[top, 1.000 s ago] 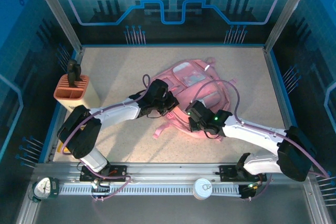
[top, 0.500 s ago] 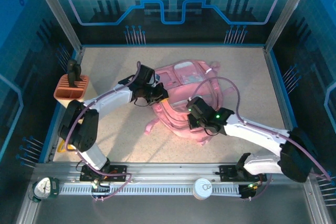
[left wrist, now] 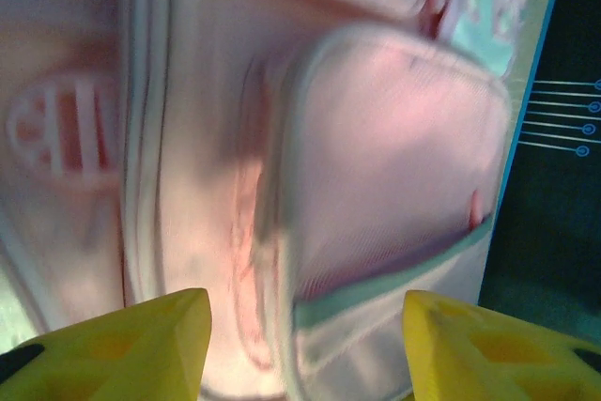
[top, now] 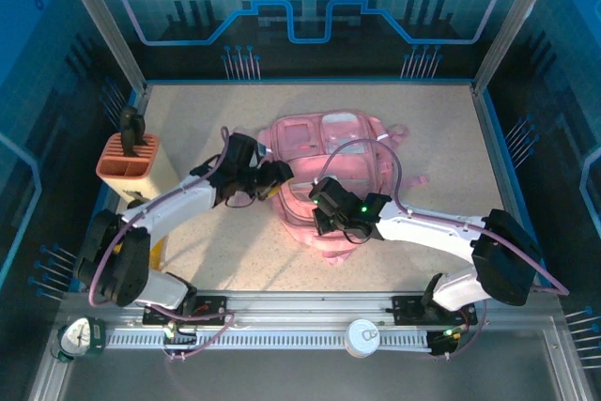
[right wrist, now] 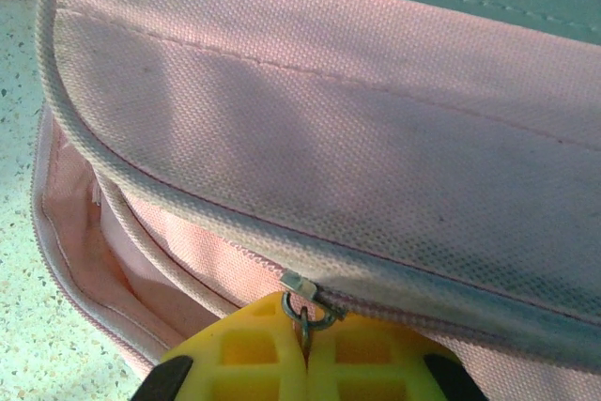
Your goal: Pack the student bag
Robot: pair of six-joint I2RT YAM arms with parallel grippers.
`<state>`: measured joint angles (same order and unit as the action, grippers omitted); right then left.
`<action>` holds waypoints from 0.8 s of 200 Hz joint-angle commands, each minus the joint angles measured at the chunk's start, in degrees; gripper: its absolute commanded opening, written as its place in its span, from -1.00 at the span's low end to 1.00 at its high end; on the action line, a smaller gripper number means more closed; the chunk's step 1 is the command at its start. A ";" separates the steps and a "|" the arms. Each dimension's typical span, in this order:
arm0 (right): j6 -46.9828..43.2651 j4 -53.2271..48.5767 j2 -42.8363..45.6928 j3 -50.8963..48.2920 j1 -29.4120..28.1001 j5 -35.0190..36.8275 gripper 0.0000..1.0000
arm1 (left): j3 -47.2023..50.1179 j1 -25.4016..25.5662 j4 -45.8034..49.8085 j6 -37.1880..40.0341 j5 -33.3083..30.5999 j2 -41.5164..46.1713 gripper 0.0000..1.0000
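My right gripper [right wrist: 305, 356] is pinched shut on the zipper pull [right wrist: 302, 310], student bag [top: 331, 149] part-unzipped, left gripper [left wrist: 305, 340] open and empty, nothing visibly packed yet, so early I'd say.

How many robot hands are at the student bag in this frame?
2. The left hand is at the left side of the student bag, jaws apart, gripping nothing. The right hand is at its near edge, shut on a zipper pull.

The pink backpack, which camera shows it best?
The top view: the whole backpack is in frame. The left wrist view gives a blurred pocket; the right wrist view, close fabric and a zipper pull.
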<state>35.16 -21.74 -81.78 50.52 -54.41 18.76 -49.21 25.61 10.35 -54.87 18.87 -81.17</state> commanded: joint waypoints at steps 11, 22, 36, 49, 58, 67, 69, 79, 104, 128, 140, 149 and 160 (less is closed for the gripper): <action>1.92 0.69 -0.09 0.20 -0.06 -1.45 -1.00 | 1.74 5.46 -4.25 -11.35 -2.77 0.25 0.17; 2.32 0.88 -0.13 0.20 -0.01 -1.32 -1.00 | 2.61 7.39 -5.30 -13.42 -4.74 -0.03 0.15; 2.91 0.38 -0.11 0.23 -0.03 -0.53 -1.00 | 3.50 9.05 -7.89 -16.07 -6.26 -0.76 0.02; 3.17 -0.45 -0.10 0.19 -0.12 0.43 -1.00 | 2.97 9.85 -8.41 -17.07 -7.78 -1.31 -0.21; 2.91 -0.42 0.03 0.35 0.01 0.64 -1.00 | 2.08 10.06 -7.58 -16.74 -8.88 -1.49 -0.39; 3.05 -0.98 0.21 0.54 -0.07 1.37 -1.00 | 1.31 9.94 -6.52 -15.90 -10.18 -1.39 -0.56; 3.18 -1.26 0.26 0.61 -0.06 1.63 -1.00 | 1.11 9.96 -6.20 -15.67 -10.48 -1.30 -0.59; 3.70 -2.83 0.56 0.87 0.05 3.09 -1.00 | -0.02 9.53 -4.09 -13.74 -12.15 -1.01 -0.78; 4.71 -8.56 2.93 0.54 1.16 6.76 -1.00 | -2.07 5.99 2.98 -8.99 -13.56 -0.09 -1.00; 3.57 -11.14 6.53 -2.24 3.83 7.46 -1.00 | -2.33 1.35 5.79 -4.25 -13.26 1.37 -1.00; 2.96 -11.50 8.25 -3.91 6.38 6.92 -1.00 | -2.51 -0.73 6.63 -1.95 -13.12 2.09 -1.00; 1.71 -11.04 9.47 -5.03 8.55 6.11 -1.00 | -2.72 -2.42 7.04 -0.24 -12.31 2.15 -1.00; -0.69 -10.06 10.31 -5.77 11.32 4.87 -1.00 | -3.51 -4.43 7.82 1.93 -10.41 1.62 -1.00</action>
<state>37.67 -25.78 -74.59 47.35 -48.23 22.20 -50.22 27.16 13.61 -60.25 12.95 -80.71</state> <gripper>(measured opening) 0.057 0.051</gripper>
